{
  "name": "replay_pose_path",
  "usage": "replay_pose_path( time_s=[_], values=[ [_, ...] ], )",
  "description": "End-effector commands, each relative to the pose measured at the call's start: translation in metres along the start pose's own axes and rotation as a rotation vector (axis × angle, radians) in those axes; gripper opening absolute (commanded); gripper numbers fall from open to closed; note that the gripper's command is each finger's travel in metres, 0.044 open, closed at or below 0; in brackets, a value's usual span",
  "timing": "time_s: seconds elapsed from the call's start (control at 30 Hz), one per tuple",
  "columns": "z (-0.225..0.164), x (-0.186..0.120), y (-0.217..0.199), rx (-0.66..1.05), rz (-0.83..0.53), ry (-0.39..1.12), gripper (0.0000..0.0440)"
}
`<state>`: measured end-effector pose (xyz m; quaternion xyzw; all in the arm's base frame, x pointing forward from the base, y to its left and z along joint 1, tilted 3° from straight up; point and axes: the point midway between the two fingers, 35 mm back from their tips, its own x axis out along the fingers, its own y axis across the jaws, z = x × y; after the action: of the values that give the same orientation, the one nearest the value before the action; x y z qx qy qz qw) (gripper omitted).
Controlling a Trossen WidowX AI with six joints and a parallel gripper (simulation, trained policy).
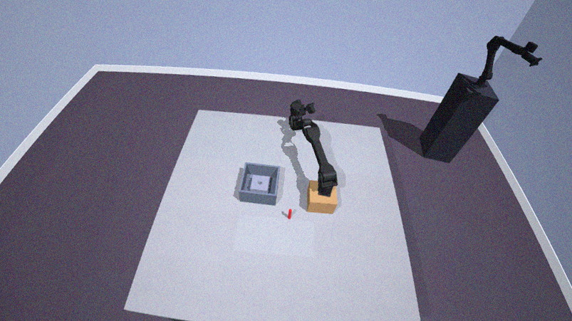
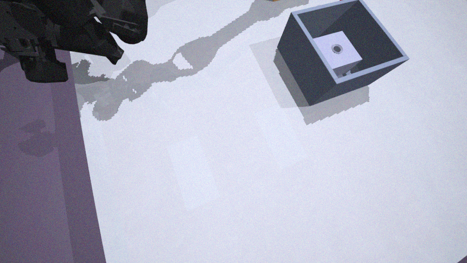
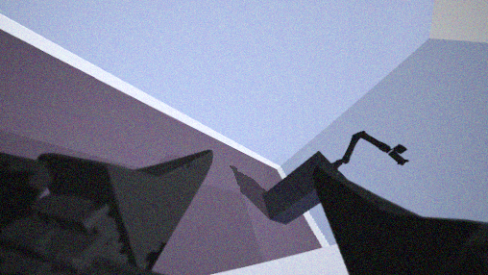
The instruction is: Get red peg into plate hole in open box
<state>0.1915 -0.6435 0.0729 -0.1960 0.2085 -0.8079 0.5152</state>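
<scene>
The red peg [image 1: 290,214] stands on the table between the box and the orange block, slightly to the front; only a sliver of it shows in the exterior view. The open grey box [image 1: 258,198] [image 2: 301,62] sits to its left in the top view. Inside is the pale plate [image 1: 265,187] [image 2: 343,41], its round hole [image 1: 259,182] [image 2: 336,49] empty. My gripper [image 2: 125,49] [image 3: 261,162] is open and empty, raised near the table's back edge, far from peg and box. Its fingers stand wide apart in the wrist view and point away from the table.
An orange block [image 1: 321,206] is right of the peg, at the lower end of my arm [image 1: 318,148]. A dark pedestal [image 1: 459,119] [image 3: 293,194] carrying another arm [image 1: 490,57] [image 3: 354,144] stands on the floor at the back right, beyond the white table [image 1: 278,287].
</scene>
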Motion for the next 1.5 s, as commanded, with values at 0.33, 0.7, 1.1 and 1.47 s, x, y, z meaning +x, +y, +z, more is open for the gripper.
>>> replay_pose_path(
  time_s=[0.33,0.7,1.1,1.47],
  values=[
    [0.057,-0.117,0.087,-0.06,0.362,0.002,0.044],
    [0.117,-0.278,0.12,-0.059,0.706,0.05,0.044],
    [0.148,-0.461,0.089,-0.112,1.042,0.122,0.044],
    [0.135,-0.618,0.007,-0.196,1.32,0.245,0.044]
  ],
)
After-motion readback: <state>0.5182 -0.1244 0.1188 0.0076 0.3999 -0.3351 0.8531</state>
